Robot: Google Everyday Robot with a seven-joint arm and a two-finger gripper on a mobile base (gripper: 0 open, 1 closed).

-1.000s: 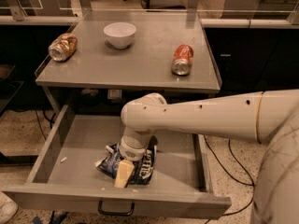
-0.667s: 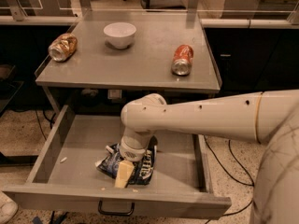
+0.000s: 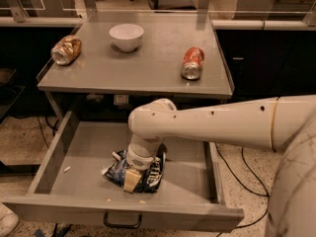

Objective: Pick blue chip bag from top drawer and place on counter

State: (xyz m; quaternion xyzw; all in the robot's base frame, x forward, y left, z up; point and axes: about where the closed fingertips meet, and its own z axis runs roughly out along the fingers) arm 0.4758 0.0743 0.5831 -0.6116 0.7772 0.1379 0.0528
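the drawer (image 3: 81, 157) stands pulled open below the counter (image 3: 148, 70). the bag (image 3: 117, 172) lies crumpled on the drawer floor, near the front panel. the gripper (image 3: 131, 179) is down on top of the bag; i cannot tell if it grips it. on the counter are a bowl (image 3: 126, 36), a gold can (image 3: 66, 50) and a red can (image 3: 192, 63), both cans on their sides.

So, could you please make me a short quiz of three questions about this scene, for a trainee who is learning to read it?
1. True or false: the blue chip bag lies in the open top drawer.
2. How many cans lie on the counter?
3. Fill in: the end effector is down in the drawer, on the ____.
Key: 1 true. 2 two, a gold-brown can at the left and a red soda can at the right. 3 blue chip bag.
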